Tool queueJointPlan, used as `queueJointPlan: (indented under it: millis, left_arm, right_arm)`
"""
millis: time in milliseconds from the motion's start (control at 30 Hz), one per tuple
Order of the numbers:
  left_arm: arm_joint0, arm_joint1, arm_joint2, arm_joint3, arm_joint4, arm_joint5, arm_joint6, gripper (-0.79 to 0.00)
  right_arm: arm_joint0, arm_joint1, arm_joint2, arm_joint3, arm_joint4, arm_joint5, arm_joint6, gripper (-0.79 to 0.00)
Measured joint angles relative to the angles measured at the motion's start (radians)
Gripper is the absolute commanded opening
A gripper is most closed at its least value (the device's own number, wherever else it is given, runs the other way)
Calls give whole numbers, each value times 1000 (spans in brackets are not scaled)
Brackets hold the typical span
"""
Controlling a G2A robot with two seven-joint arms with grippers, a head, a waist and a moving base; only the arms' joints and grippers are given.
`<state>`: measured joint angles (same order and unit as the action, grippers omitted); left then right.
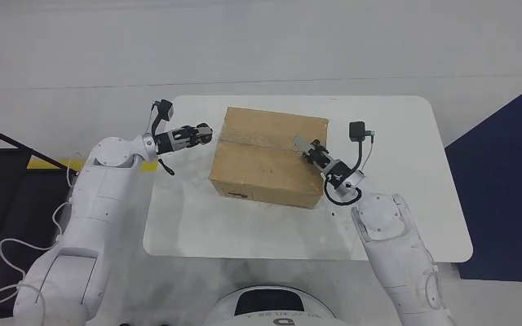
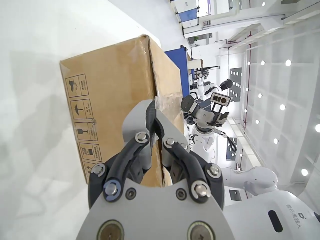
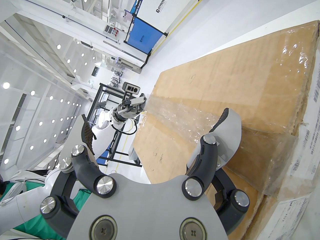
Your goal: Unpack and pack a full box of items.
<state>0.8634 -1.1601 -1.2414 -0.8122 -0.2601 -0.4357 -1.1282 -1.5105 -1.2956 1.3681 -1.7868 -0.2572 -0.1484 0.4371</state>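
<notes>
Now, right gripper (image 3: 156, 121): jaws spread, hovering over the near taped edge of the box (image 1: 265, 163), placed, I reckon, to catch the tape (image 3: 175, 111).
box: flaps shut, mid-table (image 1: 408, 220), within reach of both arms.
tape: runs along the top seam.
left gripper (image 2: 153, 119): jaws pressed together at the tape's far end; I can't tell whether they're pinching it.

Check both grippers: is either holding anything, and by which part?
The left gripper looks shut on the tape by its loose end at the box edge; the right gripper is open, holding nothing.
</notes>
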Motion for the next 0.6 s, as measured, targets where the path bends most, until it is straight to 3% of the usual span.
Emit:
queueJointPlan:
  millis: [600]
  left_arm:
    - [17,4,31,-15,34,44,36,-785]
  right_arm:
    - [0,0,0,0,0,0,0,0]
